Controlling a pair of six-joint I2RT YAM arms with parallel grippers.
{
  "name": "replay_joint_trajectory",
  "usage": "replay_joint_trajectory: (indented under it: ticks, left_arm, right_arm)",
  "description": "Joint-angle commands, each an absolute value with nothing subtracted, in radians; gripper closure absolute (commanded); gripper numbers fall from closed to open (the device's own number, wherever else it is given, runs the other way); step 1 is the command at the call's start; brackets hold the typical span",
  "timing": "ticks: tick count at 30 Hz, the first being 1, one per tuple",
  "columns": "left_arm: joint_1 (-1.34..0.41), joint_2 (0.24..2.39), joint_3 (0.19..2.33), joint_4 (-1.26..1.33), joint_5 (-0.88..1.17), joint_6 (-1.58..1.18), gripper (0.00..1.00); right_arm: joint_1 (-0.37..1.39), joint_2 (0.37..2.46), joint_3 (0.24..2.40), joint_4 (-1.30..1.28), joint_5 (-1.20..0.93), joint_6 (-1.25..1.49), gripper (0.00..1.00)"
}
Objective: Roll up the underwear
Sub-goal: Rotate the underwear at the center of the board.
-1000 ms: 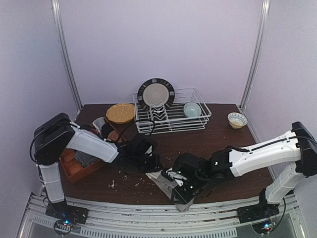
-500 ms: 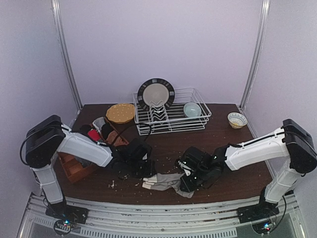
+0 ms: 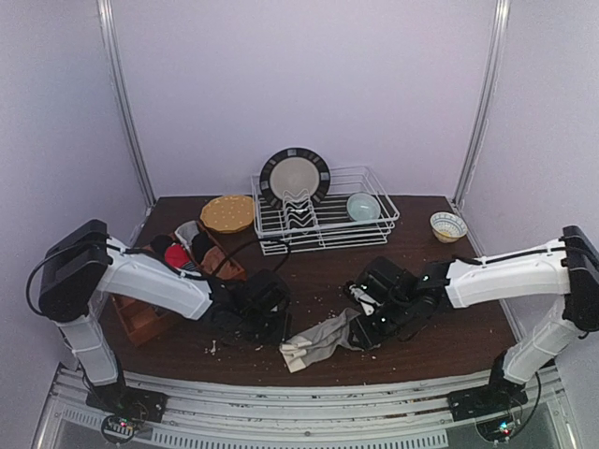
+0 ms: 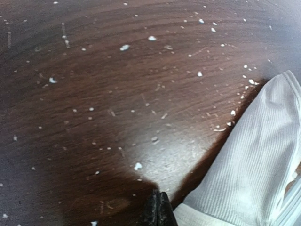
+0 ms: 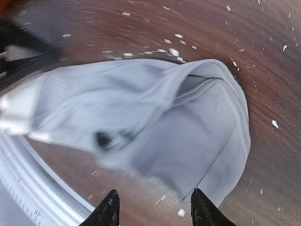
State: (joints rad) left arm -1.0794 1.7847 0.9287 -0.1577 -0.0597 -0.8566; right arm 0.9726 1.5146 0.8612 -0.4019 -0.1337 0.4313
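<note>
Grey-beige underwear (image 3: 321, 340) lies crumpled near the bench's (image 3: 440, 281) front edge. Right gripper (image 5: 153, 202) released over it. Left gripper (image 4: 157, 209) clenched just beside it.

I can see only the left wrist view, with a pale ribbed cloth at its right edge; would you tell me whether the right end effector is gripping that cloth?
Observer: No. The right wrist view shows the right end effector open, with the grey-beige underwear lying just ahead of its fingers.
Operator: Thank you. Is it rolled?
Observer: Not yet. From the top camera it lies loose and crumpled near the front edge of the table.
Operator: And the other garments?
Observer: A red garment sits in the brown box at the table's left.
</note>
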Motion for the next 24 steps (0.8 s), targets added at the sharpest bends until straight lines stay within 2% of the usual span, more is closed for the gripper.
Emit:
replay_joint_trajectory:
  ticks: [1, 2, 6, 9, 15, 24]
  left_arm:
    - [-1.079, 1.804, 0.941, -0.293, -0.115, -0.824, 1.00]
    - [-1.080, 1.805, 0.944, -0.296, -0.120, -0.821, 1.00]
    - [-1.086, 1.798, 0.952, -0.296, -0.128, -0.806, 1.00]
    - [-1.102, 1.793, 0.960, -0.292, -0.138, -0.791, 1.00]
    - [-1.159, 1.790, 0.991, -0.304, -0.165, -0.750, 1.00]
    - [-1.242, 1.796, 1.046, -0.304, -0.182, -0.670, 1.00]
  right_arm:
    - [1.037, 1.397, 0.852, -0.530, -0.066, 0.475, 0.50]
    - [1.046, 1.387, 0.842, -0.529, -0.069, 0.497, 0.51]
    - [1.057, 1.402, 0.770, -0.464, -0.098, 0.570, 0.73]
    - [1.033, 1.431, 0.728, -0.421, -0.041, 0.599, 0.80]
    - [0.905, 1.492, 0.691, -0.307, -0.026, 0.602, 0.82]
    - [0.770, 1.626, 0.725, -0.195, -0.074, 0.582, 0.81]
